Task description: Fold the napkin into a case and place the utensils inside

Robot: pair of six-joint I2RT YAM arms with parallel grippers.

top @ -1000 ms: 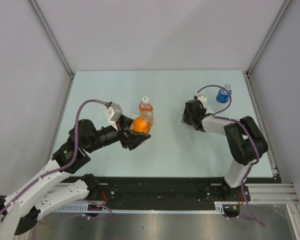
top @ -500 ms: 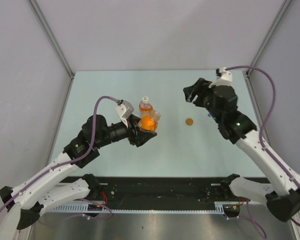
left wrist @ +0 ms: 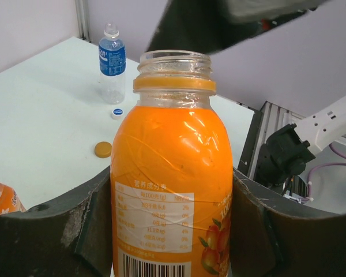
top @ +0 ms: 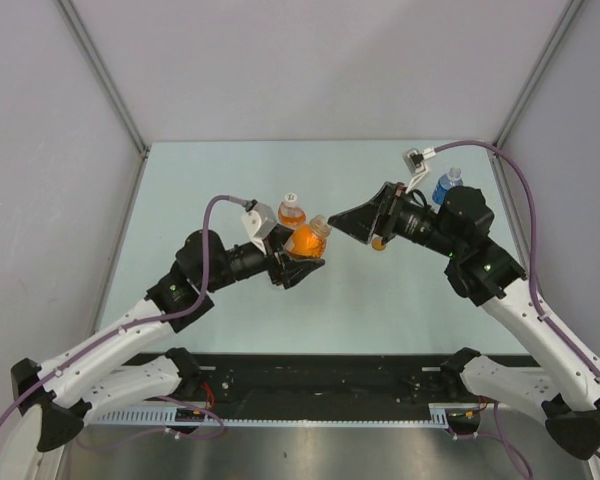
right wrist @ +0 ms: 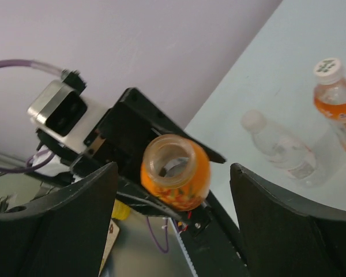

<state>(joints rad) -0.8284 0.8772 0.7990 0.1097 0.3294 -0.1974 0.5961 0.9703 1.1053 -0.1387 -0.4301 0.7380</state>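
- Pale table [top: 200, 180] shows no napkin or utensils in any view; folding is judged not begun.
- Left gripper [top: 296, 264] clamps the uncapped orange bottle [top: 306, 240]; right gripper [top: 355, 222] gapes empty just beside its mouth.
- Next move probably calls for freeing the bottle.
- Room lies beyond the bottle toward the far edge.

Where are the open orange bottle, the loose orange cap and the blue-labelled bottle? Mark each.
open orange bottle [left wrist: 172, 173], left wrist view, on its orange body.
loose orange cap [left wrist: 103, 149], left wrist view, on its top.
blue-labelled bottle [left wrist: 112, 60], left wrist view, on its blue label.
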